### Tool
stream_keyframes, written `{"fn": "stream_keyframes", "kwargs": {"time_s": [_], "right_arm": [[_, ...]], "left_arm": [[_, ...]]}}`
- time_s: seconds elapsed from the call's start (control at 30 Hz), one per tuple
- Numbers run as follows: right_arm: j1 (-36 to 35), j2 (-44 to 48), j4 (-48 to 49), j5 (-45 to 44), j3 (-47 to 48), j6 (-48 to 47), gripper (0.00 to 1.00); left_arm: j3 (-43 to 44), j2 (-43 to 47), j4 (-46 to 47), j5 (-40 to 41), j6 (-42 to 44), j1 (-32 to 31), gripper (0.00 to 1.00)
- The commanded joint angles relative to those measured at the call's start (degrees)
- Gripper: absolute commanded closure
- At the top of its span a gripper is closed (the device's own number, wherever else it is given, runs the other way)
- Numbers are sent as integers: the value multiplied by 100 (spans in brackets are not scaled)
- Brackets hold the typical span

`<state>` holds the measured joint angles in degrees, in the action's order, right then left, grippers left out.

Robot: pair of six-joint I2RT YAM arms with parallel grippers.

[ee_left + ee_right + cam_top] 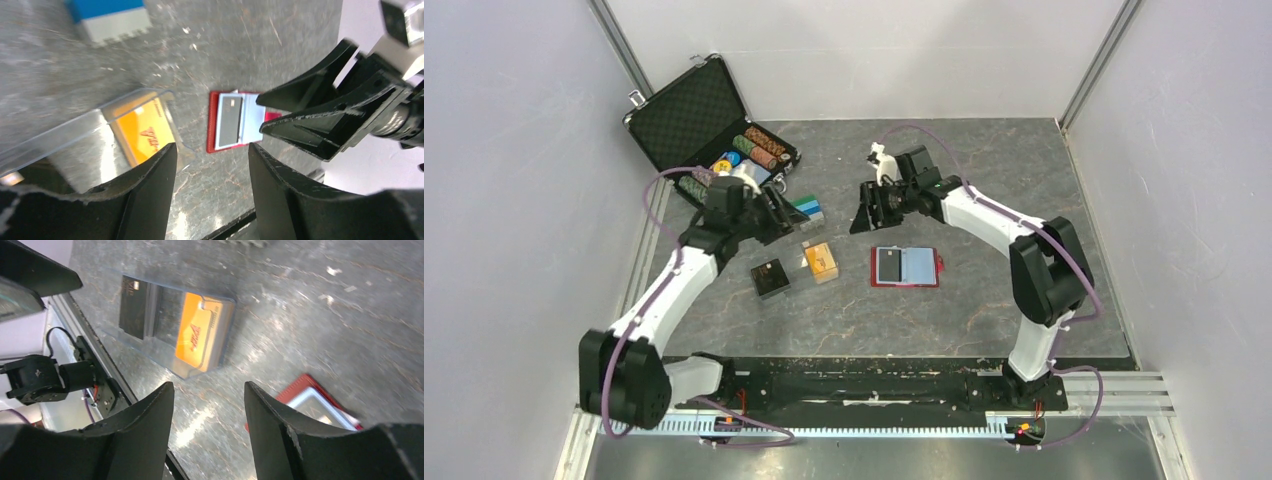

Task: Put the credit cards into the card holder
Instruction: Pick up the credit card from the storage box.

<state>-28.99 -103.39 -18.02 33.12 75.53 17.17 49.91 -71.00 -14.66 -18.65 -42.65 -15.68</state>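
Holder (pixel 906 267): lies open and flat, inside up, so cards can slide in; a dark card (pixel 230 120) and a pale card (pixel 251 125) sit on it.
Orange cards (pixel 821 262): in a clear box (pixel 162 315), just left of the holder, not touching it.
Left gripper (pixel 212 170): fingers spread, empty, hovering, aimed towards box and holder.
Right gripper (pixel 209 400): fingers spread, empty, wrist turned inward to face the left gripper.

Even, bright overhead light falls on the grey counter (pixel 984 300). Glare patches gleam just beyond the left pincer (pixel 211 147) and right pincer (pixel 209 385), both blurred in the foreground.
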Motion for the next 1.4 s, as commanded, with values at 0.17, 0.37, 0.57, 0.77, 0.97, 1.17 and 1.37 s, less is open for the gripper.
{"fn": "stream_keyframes", "kwargs": {"time_s": [0.17, 0.37, 0.57, 0.77, 0.97, 1.17, 1.37], "right_arm": [[-592, -766, 132, 504, 1220, 470, 45], [-976, -1207, 137, 797, 1619, 718, 49], [-1362, -1564, 277, 1043, 1740, 984, 53], [-1628, -1873, 564, 1152, 1755, 1270, 54], [-1800, -2171, 710, 1012, 1800, 1376, 58], [-1908, -2459, 703, 850, 2000, 1446, 59], [-1978, -2624, 570, 703, 2132, 1456, 60]], "left_arm": [[411, 704, -2303, 538, 926, 1003, 39], [732, 593, -3468, 1422, 1487, 1006, 40], [747, 231, -3890, 1633, 1783, 1004, 44], [582, -32, -3868, 1612, 1843, 990, 51], [581, -199, -3739, 1517, 1844, 988, 57], [564, -319, -3630, 1359, 1831, 903, 62], [523, -334, -3598, 1354, 1805, 795, 64]]}}
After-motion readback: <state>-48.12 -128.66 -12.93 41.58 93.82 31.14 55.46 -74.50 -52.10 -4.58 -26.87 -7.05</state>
